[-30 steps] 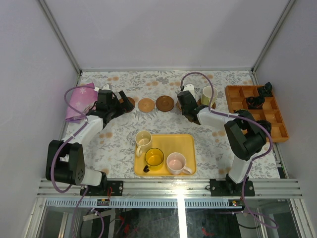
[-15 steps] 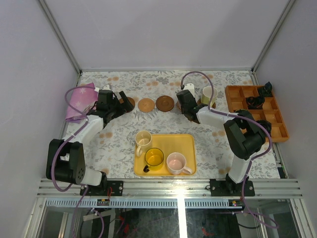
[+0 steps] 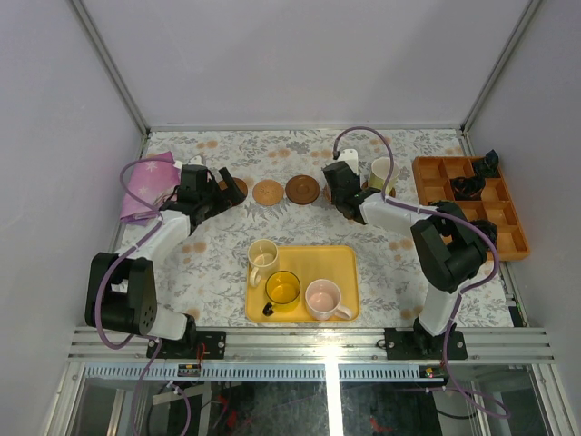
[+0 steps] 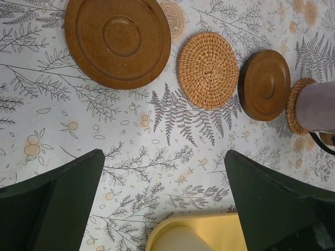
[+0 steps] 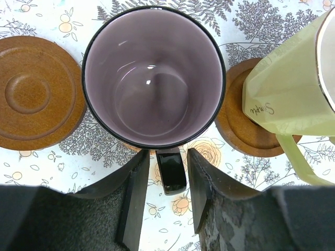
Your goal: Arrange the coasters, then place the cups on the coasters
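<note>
The left gripper (image 4: 163, 157) hangs over the table's (image 3: 218, 263) far-left part, jaws wide. The row runs rightward: dark brown wooden coaster (image 4: 118, 42), tan woven coaster (image 4: 208, 70), second dark wooden coaster (image 4: 264, 84). At the near edge's middle, a flat yellow tray (image 3: 348, 259) holds a cream cup (image 3: 262, 253), a yellow cup (image 3: 282, 288) and a pink cup (image 3: 322, 297). A grey-purple mug (image 5: 153, 78) sits on a woven coaster; the right gripper's (image 5: 167, 157) jaws stand parted either side of its black handle (image 5: 171, 175). A pale green mug (image 5: 288, 89) stands on a dark coaster (image 5: 241, 130).
</note>
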### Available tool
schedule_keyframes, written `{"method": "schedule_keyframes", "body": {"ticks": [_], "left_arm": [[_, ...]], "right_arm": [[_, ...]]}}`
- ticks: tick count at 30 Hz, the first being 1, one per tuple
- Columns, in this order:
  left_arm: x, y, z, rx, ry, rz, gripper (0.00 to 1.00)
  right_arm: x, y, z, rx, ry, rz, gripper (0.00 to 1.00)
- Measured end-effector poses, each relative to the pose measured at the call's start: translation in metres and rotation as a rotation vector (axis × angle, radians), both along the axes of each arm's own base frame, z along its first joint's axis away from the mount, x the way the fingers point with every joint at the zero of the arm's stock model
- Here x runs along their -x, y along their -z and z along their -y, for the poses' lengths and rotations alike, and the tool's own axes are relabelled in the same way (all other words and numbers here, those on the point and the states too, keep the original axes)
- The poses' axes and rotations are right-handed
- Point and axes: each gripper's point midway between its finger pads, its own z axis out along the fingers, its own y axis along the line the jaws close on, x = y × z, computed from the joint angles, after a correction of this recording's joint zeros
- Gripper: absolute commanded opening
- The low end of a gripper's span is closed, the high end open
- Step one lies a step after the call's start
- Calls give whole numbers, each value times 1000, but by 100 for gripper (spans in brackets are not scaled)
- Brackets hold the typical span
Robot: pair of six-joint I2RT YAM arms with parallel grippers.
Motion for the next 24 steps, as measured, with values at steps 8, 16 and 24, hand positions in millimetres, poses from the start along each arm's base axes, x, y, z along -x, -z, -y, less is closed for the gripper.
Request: {"method": "schedule_keyframes", "body": {"ticks": [8, 16, 24], "left_arm": [[0, 1, 0, 0, 0, -2, 99], [0, 2, 0, 0, 0, -5, 99], [1, 6, 3, 9, 11, -19, 99]], "right_arm": [[4, 3, 3, -5, 20, -19, 47], [15, -12, 7, -44, 44, -14, 48], [20, -17, 8, -60, 40, -10, 48]]}}
